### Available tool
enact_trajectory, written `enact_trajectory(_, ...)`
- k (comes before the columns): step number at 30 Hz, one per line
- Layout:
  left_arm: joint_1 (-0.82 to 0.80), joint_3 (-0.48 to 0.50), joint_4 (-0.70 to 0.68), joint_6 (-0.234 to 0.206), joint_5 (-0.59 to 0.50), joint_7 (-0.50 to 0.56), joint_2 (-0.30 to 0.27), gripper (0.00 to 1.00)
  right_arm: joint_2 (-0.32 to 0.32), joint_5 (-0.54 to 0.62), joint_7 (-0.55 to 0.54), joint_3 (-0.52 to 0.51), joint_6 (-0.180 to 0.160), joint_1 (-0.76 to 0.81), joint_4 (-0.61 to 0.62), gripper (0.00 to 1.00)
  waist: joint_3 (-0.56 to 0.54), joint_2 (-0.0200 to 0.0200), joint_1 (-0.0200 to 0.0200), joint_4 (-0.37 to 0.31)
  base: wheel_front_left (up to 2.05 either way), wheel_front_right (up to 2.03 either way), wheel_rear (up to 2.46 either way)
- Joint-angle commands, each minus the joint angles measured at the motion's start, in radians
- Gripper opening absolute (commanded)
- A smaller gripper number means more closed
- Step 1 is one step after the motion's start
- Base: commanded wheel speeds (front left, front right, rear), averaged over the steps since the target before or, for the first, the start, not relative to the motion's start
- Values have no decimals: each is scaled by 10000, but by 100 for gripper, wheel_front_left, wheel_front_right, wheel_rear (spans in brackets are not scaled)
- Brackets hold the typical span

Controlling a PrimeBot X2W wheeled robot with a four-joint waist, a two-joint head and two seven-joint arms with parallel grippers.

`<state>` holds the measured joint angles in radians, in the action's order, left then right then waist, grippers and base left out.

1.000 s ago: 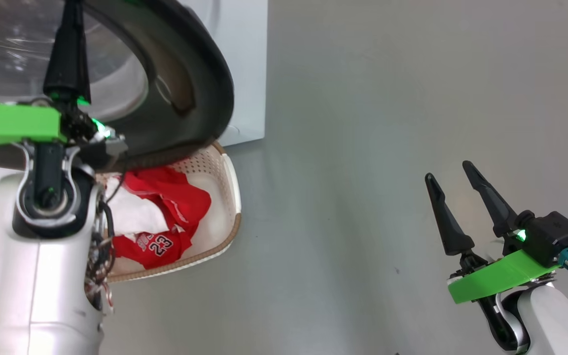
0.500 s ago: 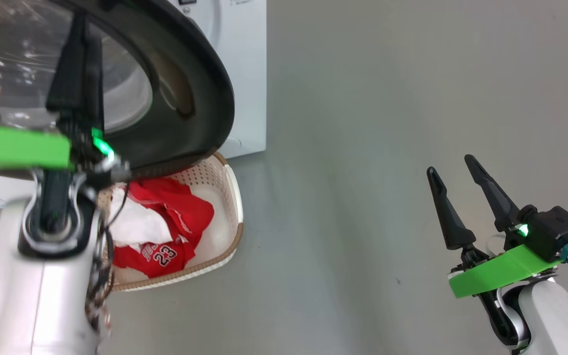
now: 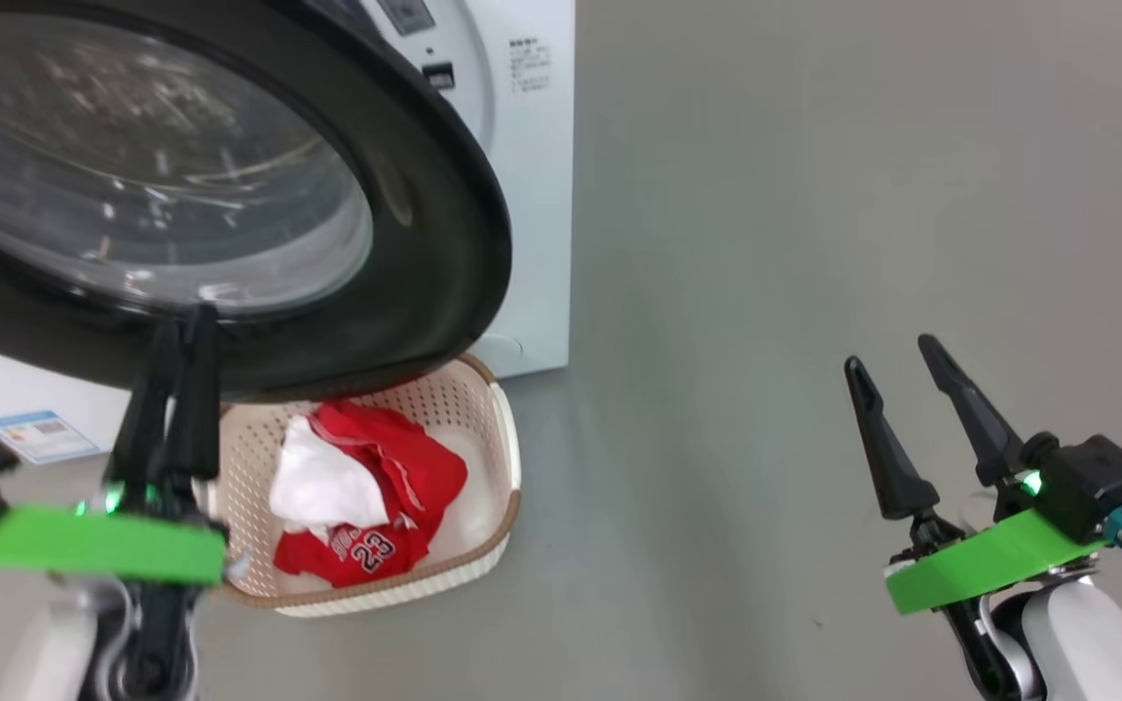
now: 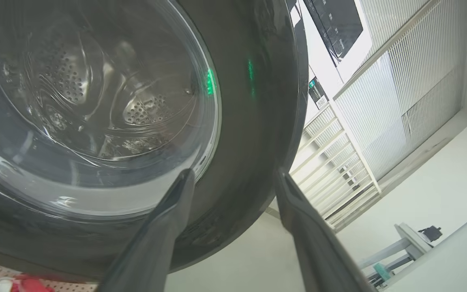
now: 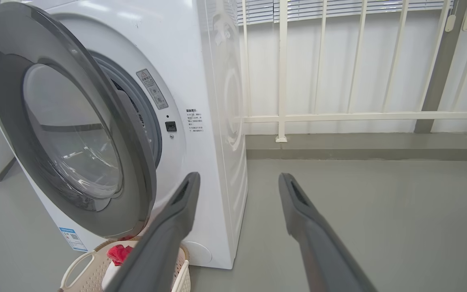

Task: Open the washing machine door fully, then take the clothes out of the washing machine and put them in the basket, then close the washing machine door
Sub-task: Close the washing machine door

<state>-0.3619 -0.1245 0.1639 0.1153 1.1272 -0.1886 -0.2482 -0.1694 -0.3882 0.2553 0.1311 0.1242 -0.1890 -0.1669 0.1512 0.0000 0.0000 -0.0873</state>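
The washing machine [image 3: 532, 195] stands at the upper left, and its door [image 3: 425, 195], black-rimmed with a glass bowl, hangs ajar over the basket [image 3: 512, 458]. From the right wrist the door [image 5: 136, 170] shows partly swung out from the machine [image 5: 213, 81]. The clothes lie in the basket: a red jersey [image 3: 376, 555] numbered 23 and a white cloth [image 3: 322, 482]. My left gripper [image 3: 186, 321] is open in front of the door's lower rim [image 4: 258, 121], its fingers [image 4: 168, 227] apart with nothing between them. My right gripper [image 3: 890, 352] is open and empty over bare floor at the right.
Grey floor [image 3: 766, 292] stretches wide to the right of the machine. A white railing [image 5: 282, 117] on a low step runs behind. A blue label sticker [image 3: 40, 435] sits low on the machine's front. The basket's handle [image 5: 75, 267] shows by the door's bottom.
My left gripper has opened and drawn back from the door's glass to in front of its lower rim. The head view has shifted. The right gripper has risen a little.
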Motion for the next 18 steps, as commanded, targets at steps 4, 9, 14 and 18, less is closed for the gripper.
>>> enact_trajectory(4, 849, 223, -305, 21, -1691, -580, -716, 100, 21, 24, 65, 86, 65, 222, 206, 100, -813, 0, 0, 284, 0, 0, 0)
enact_trajectory(9, 1828, 632, -682, -265, -3711, -721, -904, 100, 78, 73, 65, -44, 65, 526, 249, 100, -1302, 0, 0, 276, 0, 0, 0)
enact_trajectory(14, 2779, 1170, -1384, -403, -5627, -728, -672, 100, 143, 128, 65, -183, 65, 746, 379, 100, -1445, 0, 0, 224, 0, 0, 0)
enact_trajectory(18, 3432, 1589, -1485, -468, -6652, -729, -392, 100, 224, 168, 65, -316, 65, 919, 483, 100, -1533, 0, 0, 170, 0, 0, 0)
